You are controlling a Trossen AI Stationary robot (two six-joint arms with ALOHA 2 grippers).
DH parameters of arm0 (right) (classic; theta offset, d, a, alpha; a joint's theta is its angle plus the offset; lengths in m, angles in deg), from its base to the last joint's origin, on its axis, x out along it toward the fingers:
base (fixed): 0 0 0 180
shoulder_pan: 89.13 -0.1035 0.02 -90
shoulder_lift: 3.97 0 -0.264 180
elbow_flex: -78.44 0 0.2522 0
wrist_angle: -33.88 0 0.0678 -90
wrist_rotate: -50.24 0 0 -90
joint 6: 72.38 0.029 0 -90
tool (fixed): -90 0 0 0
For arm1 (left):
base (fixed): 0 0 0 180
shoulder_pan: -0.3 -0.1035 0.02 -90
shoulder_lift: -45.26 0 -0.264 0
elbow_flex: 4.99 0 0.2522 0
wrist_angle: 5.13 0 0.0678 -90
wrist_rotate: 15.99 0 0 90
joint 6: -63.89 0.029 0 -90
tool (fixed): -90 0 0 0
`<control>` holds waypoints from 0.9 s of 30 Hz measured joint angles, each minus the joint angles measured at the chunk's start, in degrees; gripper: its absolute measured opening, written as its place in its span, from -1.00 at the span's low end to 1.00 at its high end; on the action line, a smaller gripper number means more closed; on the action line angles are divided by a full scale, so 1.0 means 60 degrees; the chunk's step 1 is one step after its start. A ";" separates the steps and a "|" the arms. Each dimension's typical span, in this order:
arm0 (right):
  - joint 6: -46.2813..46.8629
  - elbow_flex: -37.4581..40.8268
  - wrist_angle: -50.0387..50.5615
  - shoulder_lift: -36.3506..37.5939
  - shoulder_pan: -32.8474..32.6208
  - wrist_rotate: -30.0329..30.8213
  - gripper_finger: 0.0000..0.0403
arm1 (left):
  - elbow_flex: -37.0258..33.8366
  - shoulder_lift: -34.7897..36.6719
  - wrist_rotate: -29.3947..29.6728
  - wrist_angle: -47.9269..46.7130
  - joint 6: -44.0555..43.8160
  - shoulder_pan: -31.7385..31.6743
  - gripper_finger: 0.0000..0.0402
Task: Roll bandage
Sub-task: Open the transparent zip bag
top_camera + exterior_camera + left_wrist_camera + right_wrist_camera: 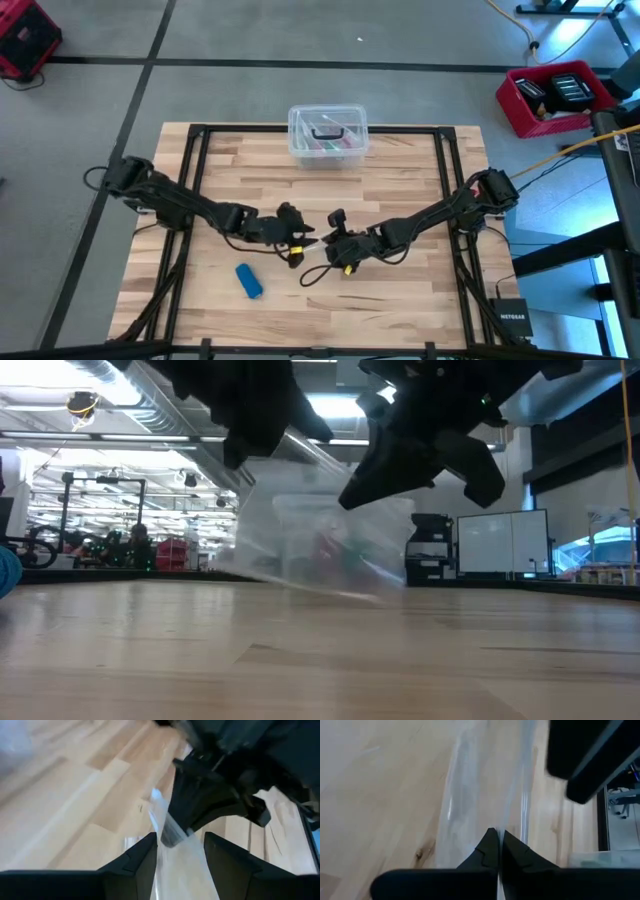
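The bandage (249, 281) lay as a compact blue roll on the table (400, 310), apart from both arms, so rolling looked finished, while the right gripper (498, 851) pinched the clear plastic bag (485, 800) and the left gripper (180, 852), fingers spread, straddled it.

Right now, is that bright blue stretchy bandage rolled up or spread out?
Rolled up: the bright blue stretchy bandage lies as a short compact cylinder on the wooden table, apart from both end effectors, with no loose tail showing.
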 joint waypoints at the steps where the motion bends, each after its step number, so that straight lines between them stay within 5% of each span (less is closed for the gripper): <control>1: -0.0002 0.0000 0.0040 0.0000 0.0000 -0.0011 -0.99 | 0.0000 -0.0067 -0.0117 0.0004 -0.0136 -0.0031 -0.23; 27: -0.0044 -0.0004 0.0051 0.0000 0.0007 -0.0313 -0.99 | -0.0011 -0.1238 -0.1398 0.0552 -0.0908 -0.0554 -0.24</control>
